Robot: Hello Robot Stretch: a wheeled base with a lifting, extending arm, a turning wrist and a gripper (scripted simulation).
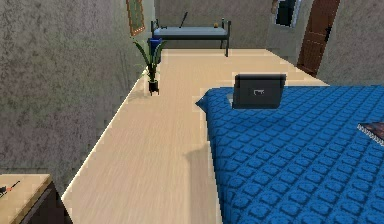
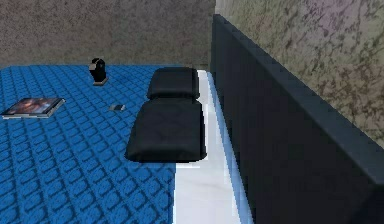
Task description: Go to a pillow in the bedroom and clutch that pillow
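Note:
Two dark pillows lie on the bed at its head end in the arm side view: a nearer one (image 2: 168, 131) and a farther one (image 2: 175, 83), both flat on the white sheet (image 2: 205, 185) beside the dark headboard (image 2: 280, 120). The blue quilted bedcover (image 2: 70, 160) spreads across that view's left, and shows again at the forward view's right as the blue bedcover (image 1: 300, 150).
An open laptop (image 1: 258, 90) stands on the bed's far corner. On the cover lie a magazine (image 2: 33, 106), a small flat object (image 2: 118, 106) and a small dark object (image 2: 98, 70). A potted plant (image 1: 152, 62), a bench (image 1: 190, 35), a wooden door (image 1: 320, 35) and light floor (image 1: 150, 150) lie ahead. A wooden tabletop corner (image 1: 25, 200) sits bottom left.

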